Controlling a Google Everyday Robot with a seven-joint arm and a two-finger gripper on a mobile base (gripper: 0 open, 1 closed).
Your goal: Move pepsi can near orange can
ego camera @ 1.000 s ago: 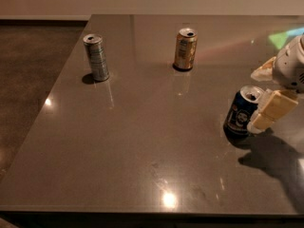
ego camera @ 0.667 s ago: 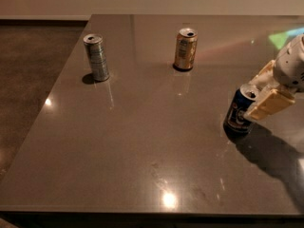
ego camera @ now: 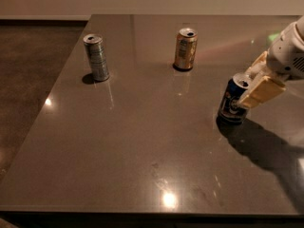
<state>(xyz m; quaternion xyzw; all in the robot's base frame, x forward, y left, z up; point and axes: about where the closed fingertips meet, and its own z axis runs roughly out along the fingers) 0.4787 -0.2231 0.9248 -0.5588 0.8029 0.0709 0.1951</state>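
Note:
The pepsi can point(ego camera: 232, 102), dark blue with a silver top, stands on the right part of the grey table point(ego camera: 142, 141), leaning slightly. My gripper point(ego camera: 251, 80) comes in from the right edge and is shut on the can's upper part, with one pale finger point(ego camera: 262, 92) in front of it and the other behind it. The orange can point(ego camera: 185, 49) stands upright at the far middle of the table, to the upper left of the pepsi can and well apart from it.
A silver-grey can point(ego camera: 96, 57) stands upright at the far left of the table. The table's left edge drops to a dark floor point(ego camera: 28, 70). Its front edge runs along the bottom. The arm's shadow lies at the lower right.
My gripper has moved left and a little away from the camera, and the pepsi can has moved with it, closer to the orange can. The other cans have not moved.

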